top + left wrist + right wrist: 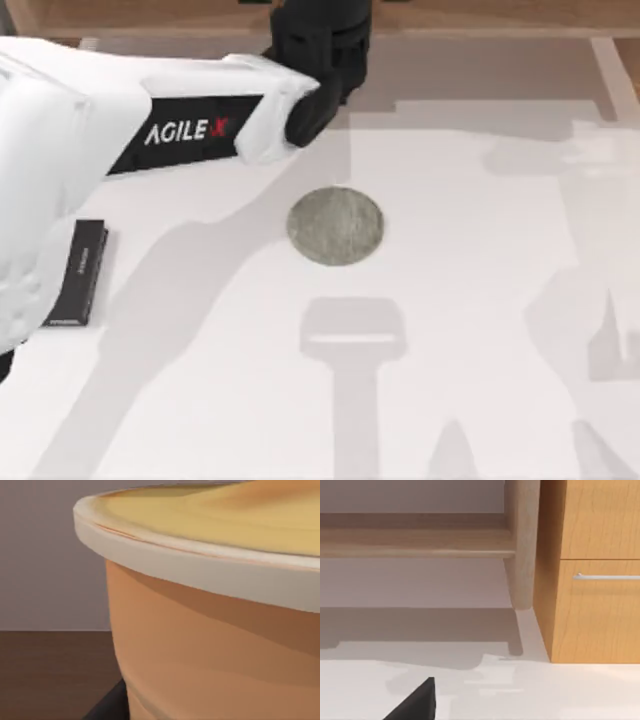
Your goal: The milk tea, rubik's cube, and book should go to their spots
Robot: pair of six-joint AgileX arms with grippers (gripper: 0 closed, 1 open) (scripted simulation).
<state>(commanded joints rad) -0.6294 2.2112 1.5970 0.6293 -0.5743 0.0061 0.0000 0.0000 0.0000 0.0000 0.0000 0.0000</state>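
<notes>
While top view shows coaster, left wrist shows milk tea (close).

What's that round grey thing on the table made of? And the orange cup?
The coaster looks like stone or concrete: mottled grey, matte, no shine. The milk tea looks like smooth plastic or coated paper, with a soft sheen and a white rim; hard to say which.

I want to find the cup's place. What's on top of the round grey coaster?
Nothing sits on the coaster; its grey top is bare. The milk tea shows close up at the left wrist. Whether the left pincer holds it is hidden.
</notes>
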